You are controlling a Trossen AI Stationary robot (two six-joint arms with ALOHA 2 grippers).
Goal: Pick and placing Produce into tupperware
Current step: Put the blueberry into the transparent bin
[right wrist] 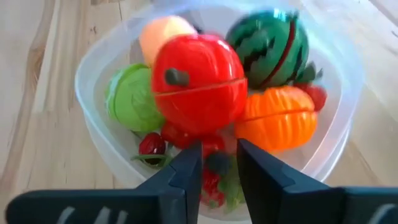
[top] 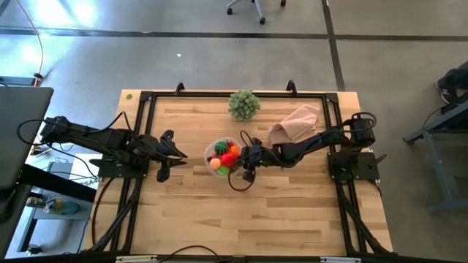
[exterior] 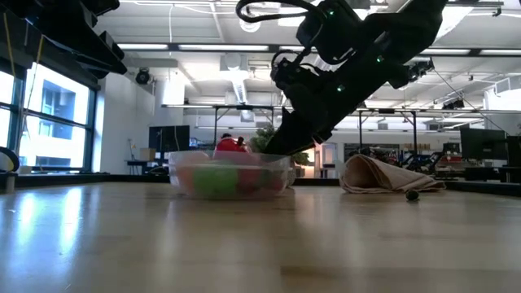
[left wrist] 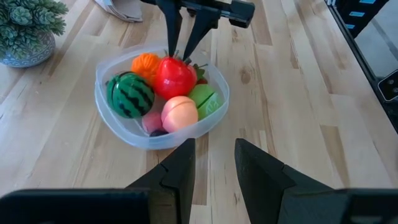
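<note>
**While the tub fills, little is left outside**

As we see it, the tupperware [top: 219,148] at mid-table already holds the watermelon [left wrist: 130,94], red apple [left wrist: 174,77], orange [left wrist: 145,63], peach [left wrist: 179,113] and green piece [left wrist: 205,100]. Our right gripper [left wrist: 179,51] hangs over the apple, fingers slightly parted, gripping nothing. Our left gripper [left wrist: 212,155] waits nearby, part open, empty. One small dark piece [exterior: 412,194] by the cloth [top: 296,121] may remain.

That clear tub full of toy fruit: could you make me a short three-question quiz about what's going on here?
1. True or false: the tupperware holds no produce yet.
2. Which gripper is at the tupperware? A) left gripper B) right gripper
3. Fill in: the red piece sits on ___ of the pile.

Key: 1 false, several pieces fill it; 2 B, the left gripper waits apart on the table's other side; 3 top.
</note>
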